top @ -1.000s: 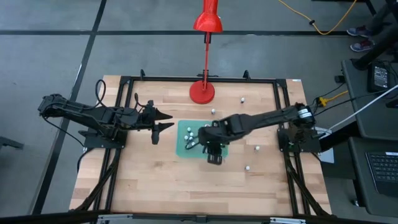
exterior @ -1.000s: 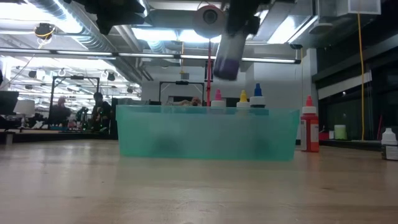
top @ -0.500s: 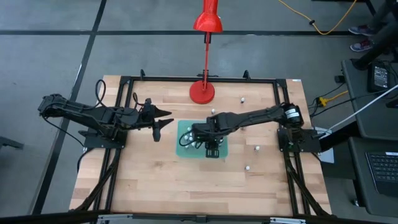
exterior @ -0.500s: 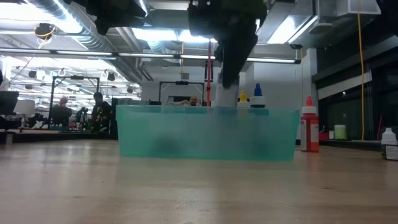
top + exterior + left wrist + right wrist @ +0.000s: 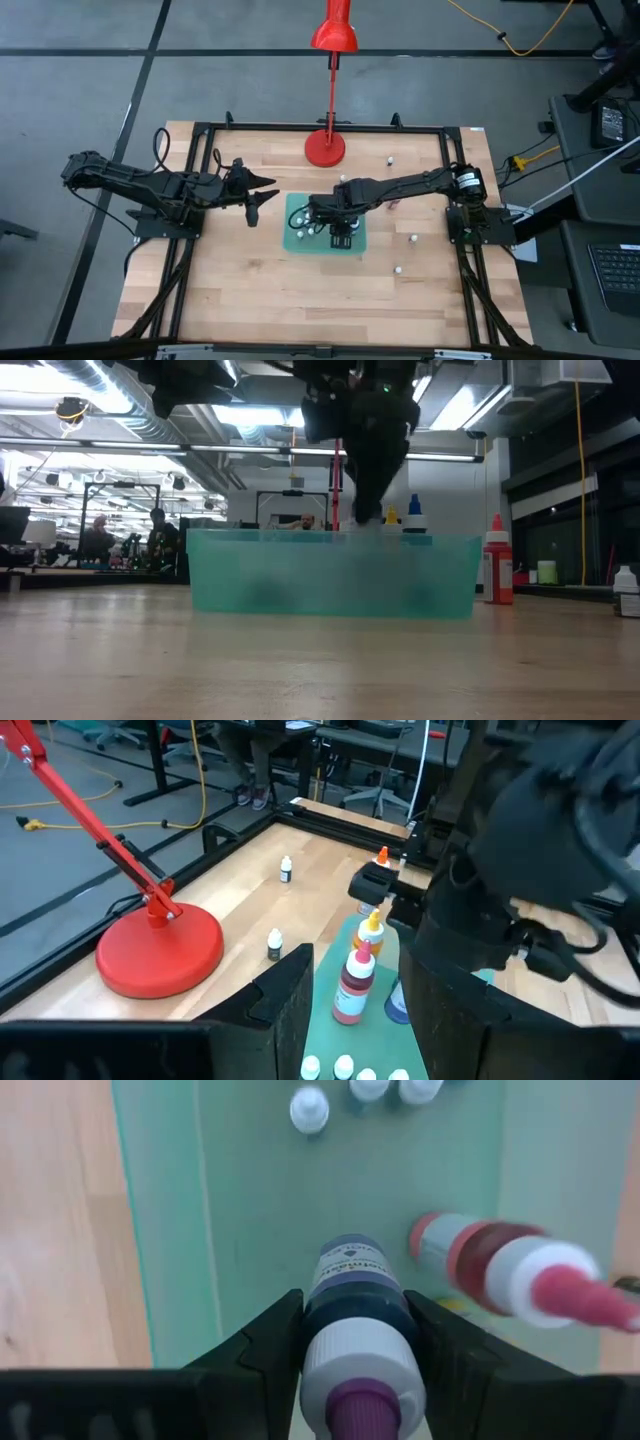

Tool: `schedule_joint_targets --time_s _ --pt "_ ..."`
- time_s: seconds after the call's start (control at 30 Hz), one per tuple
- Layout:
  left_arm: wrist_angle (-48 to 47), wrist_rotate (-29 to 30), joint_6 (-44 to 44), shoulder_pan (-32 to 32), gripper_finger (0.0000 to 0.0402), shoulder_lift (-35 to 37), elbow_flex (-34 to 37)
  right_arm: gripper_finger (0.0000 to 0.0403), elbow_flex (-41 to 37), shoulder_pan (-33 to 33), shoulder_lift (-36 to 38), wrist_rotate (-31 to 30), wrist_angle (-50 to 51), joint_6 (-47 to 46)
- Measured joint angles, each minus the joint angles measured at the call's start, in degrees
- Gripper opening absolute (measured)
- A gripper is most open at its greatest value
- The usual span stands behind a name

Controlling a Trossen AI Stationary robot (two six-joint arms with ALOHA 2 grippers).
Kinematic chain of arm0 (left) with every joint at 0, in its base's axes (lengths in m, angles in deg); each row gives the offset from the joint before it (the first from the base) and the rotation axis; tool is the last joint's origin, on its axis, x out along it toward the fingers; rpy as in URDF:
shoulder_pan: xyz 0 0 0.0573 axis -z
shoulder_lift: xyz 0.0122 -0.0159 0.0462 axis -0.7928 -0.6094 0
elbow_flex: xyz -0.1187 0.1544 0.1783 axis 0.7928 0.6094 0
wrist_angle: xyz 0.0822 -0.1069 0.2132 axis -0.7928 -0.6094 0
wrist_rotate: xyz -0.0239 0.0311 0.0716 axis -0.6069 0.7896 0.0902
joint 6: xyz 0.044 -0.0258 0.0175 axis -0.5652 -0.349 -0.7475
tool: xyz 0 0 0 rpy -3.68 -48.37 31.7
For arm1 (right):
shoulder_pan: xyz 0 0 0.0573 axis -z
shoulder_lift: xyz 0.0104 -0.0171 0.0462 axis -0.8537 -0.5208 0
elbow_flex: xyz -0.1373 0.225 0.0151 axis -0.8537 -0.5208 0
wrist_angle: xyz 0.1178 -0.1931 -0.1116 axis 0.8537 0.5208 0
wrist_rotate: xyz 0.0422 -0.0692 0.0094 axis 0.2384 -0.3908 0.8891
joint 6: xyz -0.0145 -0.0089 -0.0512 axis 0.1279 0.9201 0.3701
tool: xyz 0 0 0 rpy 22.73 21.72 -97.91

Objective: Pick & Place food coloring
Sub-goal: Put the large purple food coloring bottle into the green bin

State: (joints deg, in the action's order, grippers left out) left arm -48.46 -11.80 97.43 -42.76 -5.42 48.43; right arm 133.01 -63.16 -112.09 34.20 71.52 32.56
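My right gripper [image 5: 340, 228] is shut on a food coloring bottle [image 5: 355, 1305] with a dark purple body, white collar and purple tip, low inside the teal tray [image 5: 300, 238]. Only the gripper shows above the tray in the low view [image 5: 368, 480]. Several more bottles stand on their bases in the tray: a pink-capped one [image 5: 500, 1270], a yellow-capped one [image 5: 391, 515], a blue-capped one [image 5: 414, 508] and white-capped ones [image 5: 308, 1108]. My left gripper [image 5: 262, 192] is open and empty, left of the tray, its fingers [image 5: 285, 1010] showing in its wrist view. My right gripper pinches the bottle's dark body [image 5: 352, 1295] between its two fingers [image 5: 275, 1340], just below the white collar. The fingers come from above, pointing down, and lie along the bottle. The bottle stands about upright, cap up; whether its base touches the tray floor I cannot tell.
Loose small bottles stand on the wood right of and behind the tray [image 5: 413, 238] [image 5: 398, 269] [image 5: 388, 160] [image 5: 343, 180]. A red-capped bottle [image 5: 497, 572] stands just beside the tray. The red lamp's round base [image 5: 325, 148] sits at the far edge.
My right gripper has moved a little toward the table's far edge, from the tray's near edge to over its middle, and gone down with the purple bottle, which has sunk from well above the tray to behind its wall.
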Motion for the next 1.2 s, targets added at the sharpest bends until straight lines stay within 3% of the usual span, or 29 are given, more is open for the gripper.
schedule_joint_targets --time_s 0.43,1.2 --pt "0.0 2.1 -0.1 0.0 0.0145 0.0 0.0 0.0161 -6.5 -0.2 0.0 -0.1 -4.7 -0.1" --pt "0.0 2.8 -0.2 0.0 0.0145 0.0 0.0 0.0161 -6.7 2.2 0.0 0.5 -5.3 -3.0"
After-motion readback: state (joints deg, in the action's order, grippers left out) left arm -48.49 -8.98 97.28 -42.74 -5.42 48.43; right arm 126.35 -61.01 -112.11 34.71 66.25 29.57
